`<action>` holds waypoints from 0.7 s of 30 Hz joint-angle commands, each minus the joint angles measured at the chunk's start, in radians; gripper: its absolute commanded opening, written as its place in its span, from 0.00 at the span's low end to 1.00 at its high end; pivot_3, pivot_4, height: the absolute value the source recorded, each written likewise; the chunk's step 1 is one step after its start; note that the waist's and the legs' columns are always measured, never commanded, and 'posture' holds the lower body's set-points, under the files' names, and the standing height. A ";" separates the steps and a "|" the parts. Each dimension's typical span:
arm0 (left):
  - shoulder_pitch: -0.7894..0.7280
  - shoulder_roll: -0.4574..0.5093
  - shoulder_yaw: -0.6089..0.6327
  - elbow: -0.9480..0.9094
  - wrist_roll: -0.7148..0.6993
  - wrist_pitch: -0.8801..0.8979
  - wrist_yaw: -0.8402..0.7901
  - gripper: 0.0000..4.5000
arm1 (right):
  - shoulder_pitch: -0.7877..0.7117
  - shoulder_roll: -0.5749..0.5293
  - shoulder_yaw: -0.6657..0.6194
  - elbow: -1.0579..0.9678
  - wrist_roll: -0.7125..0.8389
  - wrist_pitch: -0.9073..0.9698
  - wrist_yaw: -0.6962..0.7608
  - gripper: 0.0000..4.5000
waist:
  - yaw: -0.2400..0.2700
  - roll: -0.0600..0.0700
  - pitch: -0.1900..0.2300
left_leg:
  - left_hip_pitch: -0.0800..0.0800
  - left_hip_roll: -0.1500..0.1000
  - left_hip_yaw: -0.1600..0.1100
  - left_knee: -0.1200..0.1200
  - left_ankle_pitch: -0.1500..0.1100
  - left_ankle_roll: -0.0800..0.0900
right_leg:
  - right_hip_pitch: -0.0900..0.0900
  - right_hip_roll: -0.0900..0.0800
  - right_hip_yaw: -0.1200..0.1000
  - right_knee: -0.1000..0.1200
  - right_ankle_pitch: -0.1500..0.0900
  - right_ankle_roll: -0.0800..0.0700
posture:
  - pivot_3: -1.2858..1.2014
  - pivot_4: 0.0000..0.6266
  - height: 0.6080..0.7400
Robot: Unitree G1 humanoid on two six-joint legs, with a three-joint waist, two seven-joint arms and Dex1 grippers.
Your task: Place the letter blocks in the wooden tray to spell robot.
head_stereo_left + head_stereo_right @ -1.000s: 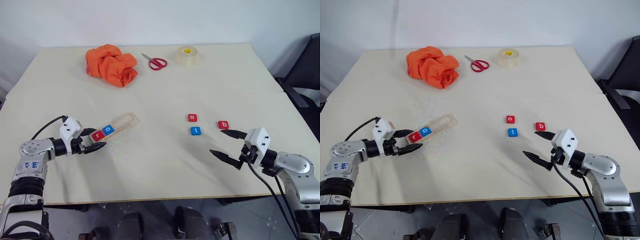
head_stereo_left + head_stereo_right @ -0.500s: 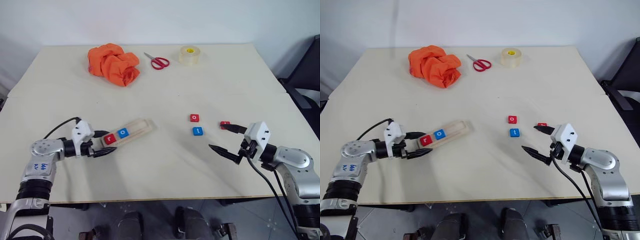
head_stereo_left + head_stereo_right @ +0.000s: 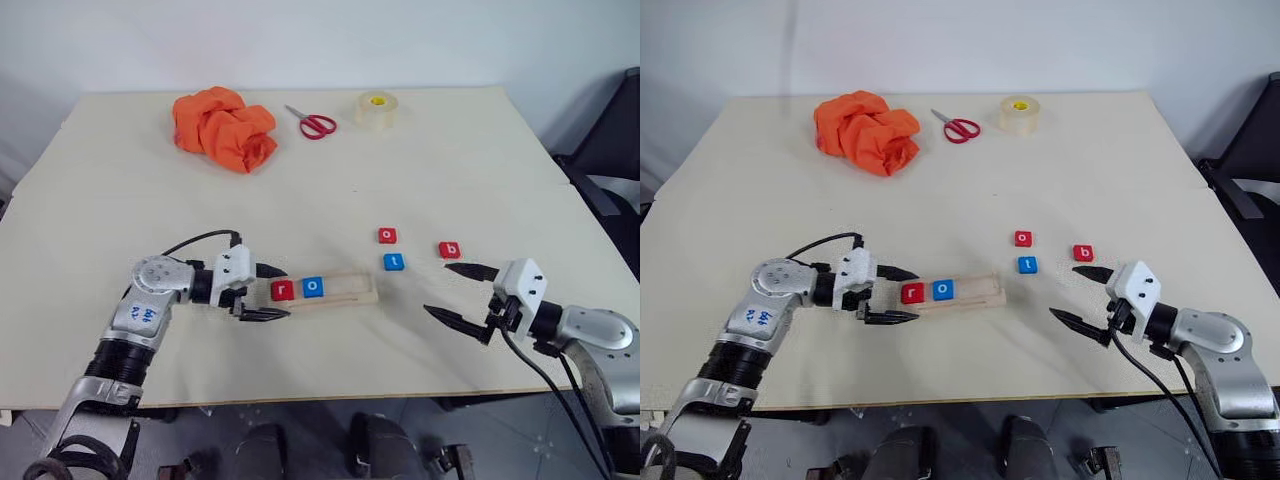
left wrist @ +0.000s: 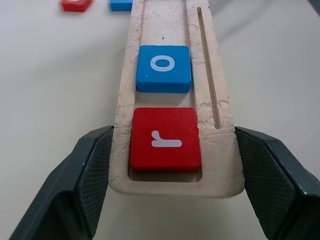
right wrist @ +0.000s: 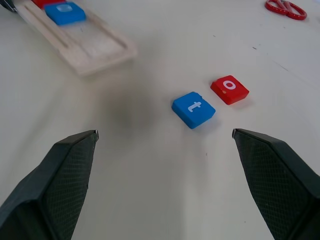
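The wooden tray (image 3: 345,291) lies near the table's middle, with a red r block (image 3: 283,290) and a blue o block (image 3: 313,287) in its groove. My left gripper (image 3: 285,293) is shut on the tray's left end, one finger pressed on each long side (image 4: 95,165). Just right of the tray lie a red o block (image 3: 387,235), a blue t block (image 3: 393,262) and a red b block (image 3: 449,249). My right gripper (image 3: 437,288) is open and empty, just in front of the b block; the t block (image 5: 194,109) lies ahead of it.
An orange cloth (image 3: 224,128), red-handled scissors (image 3: 312,123) and a roll of clear tape (image 3: 375,108) lie along the table's far side. A dark chair (image 3: 620,130) stands off the right edge.
My left gripper has carried the tray, with r and o in it, rightward toward the table's middle and turned it to lie nearly crosswise. The right gripper has stayed in place.
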 commanded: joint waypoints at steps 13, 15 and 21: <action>0.008 -0.053 -0.061 -0.027 0.039 0.010 0.034 0.92 | 0.048 -0.018 -0.079 -0.107 0.024 0.030 -0.038 1.00 | 0.000 0.000 0.000 | 0.000 0.000 0.000 0.001 0.000 0.000 | 0.000 0.000 0.001 0.000 0.000 0.000 | 0.52 0.24 1.00; 0.009 -0.058 -0.062 -0.023 0.043 0.008 0.038 0.99 | 0.043 -0.018 -0.078 -0.103 0.023 0.032 -0.038 1.00 | 0.001 0.000 0.000 | 0.000 0.000 0.000 0.001 0.000 0.000 | 0.000 0.000 0.001 0.000 0.000 0.000 | 0.52 0.24 1.00; 0.044 -0.056 -0.046 -0.058 0.026 0.010 0.043 0.99 | 0.028 -0.023 -0.079 -0.106 0.023 0.044 -0.040 1.00 | -0.001 0.000 0.000 | 0.000 0.000 0.000 0.001 0.000 0.000 | 0.000 0.000 0.001 0.000 0.000 0.000 | 0.52 0.24 1.00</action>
